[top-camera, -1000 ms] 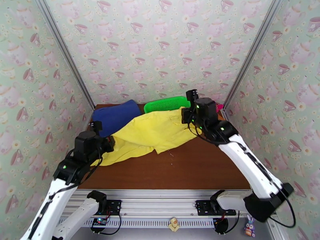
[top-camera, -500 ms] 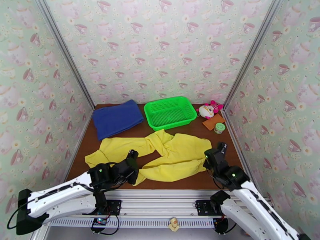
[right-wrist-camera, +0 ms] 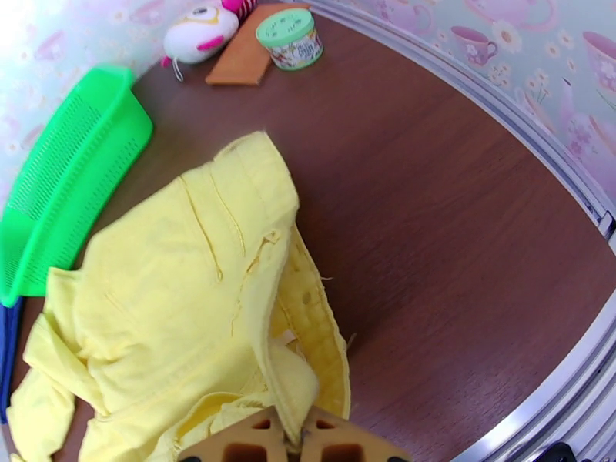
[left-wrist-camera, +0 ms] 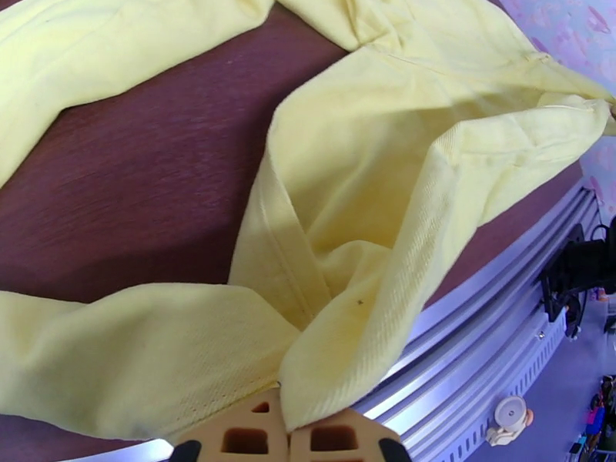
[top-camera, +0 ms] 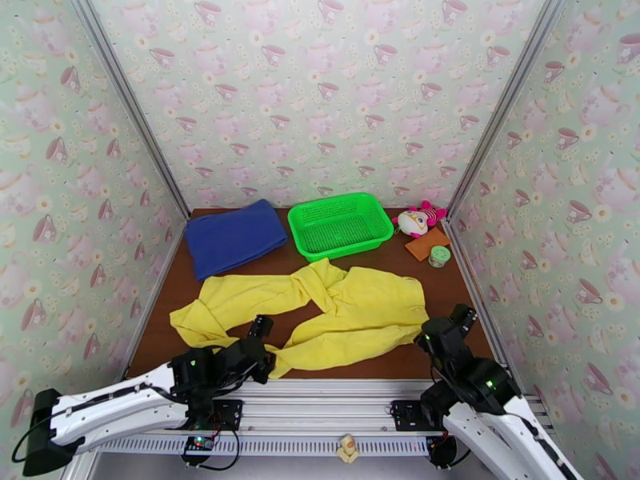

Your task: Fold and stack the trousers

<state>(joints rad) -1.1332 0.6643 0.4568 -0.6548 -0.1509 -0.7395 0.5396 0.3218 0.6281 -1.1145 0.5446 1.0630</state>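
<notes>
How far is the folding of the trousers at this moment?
Done: no fold yet; the trousers lie spread and crumpled on the table. In hand: the left gripper and right gripper are each shut on their near edge. Left: every fold, then the stacking.

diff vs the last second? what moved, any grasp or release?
Both arms swung down and back toward the near edge, bringing the trousers from held up at the back to lying spread on the table, then dragging them slightly nearer. The left gripper and right gripper stayed shut on the cloth; nothing was released. The green basket, blue cloth and plush toy did not move.
</notes>
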